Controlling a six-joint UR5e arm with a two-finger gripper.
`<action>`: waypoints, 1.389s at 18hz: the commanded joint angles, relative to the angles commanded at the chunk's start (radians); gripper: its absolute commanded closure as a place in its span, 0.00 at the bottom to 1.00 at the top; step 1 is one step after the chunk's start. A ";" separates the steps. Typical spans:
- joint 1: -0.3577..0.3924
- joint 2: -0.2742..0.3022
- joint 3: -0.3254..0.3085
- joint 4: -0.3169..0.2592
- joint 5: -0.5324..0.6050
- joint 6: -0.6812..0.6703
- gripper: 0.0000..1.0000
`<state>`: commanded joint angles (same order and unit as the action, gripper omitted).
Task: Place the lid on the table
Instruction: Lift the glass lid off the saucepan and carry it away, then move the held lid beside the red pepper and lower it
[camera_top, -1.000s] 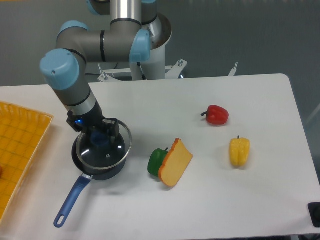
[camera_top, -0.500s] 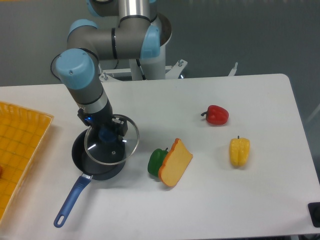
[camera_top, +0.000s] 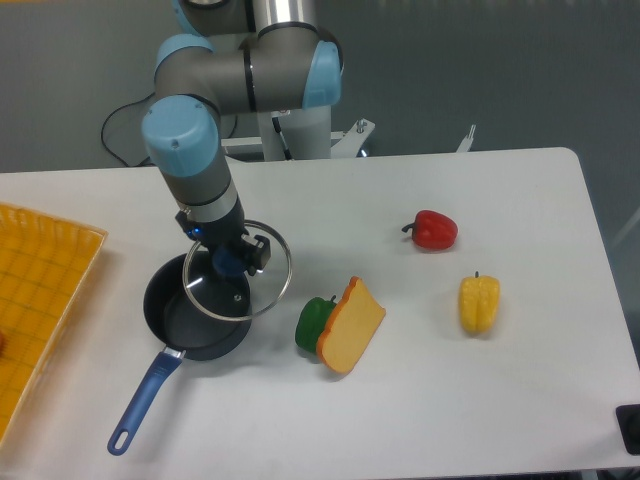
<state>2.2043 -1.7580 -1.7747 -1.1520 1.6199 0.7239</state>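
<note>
Progress since a second ago: the round clear glass lid (camera_top: 237, 283), blue knob pinched in the closed two-finger gripper (camera_top: 231, 260), has stayed about level above the dark blue-handled saucepan (camera_top: 190, 318) and drifted right, overhanging the white table (camera_top: 420, 370). The saucepan looks empty. The yellow gridded tray (camera_top: 40, 290) is mostly bare.

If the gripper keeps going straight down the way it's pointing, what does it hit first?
Probably the dark blue-handled saucepan: the gripper, holding the round clear glass lid, hangs over its right rim, though depth is unclear.

Lid (camera_top: 238, 272) shifted right (already lifted off saucepan (camera_top: 190, 318)).
</note>
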 joint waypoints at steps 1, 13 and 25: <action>0.011 0.008 -0.009 0.002 0.000 0.017 0.39; 0.117 0.051 -0.075 0.005 0.002 0.236 0.39; 0.226 0.074 -0.086 0.000 0.012 0.439 0.39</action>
<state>2.4298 -1.6843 -1.8606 -1.1520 1.6321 1.1626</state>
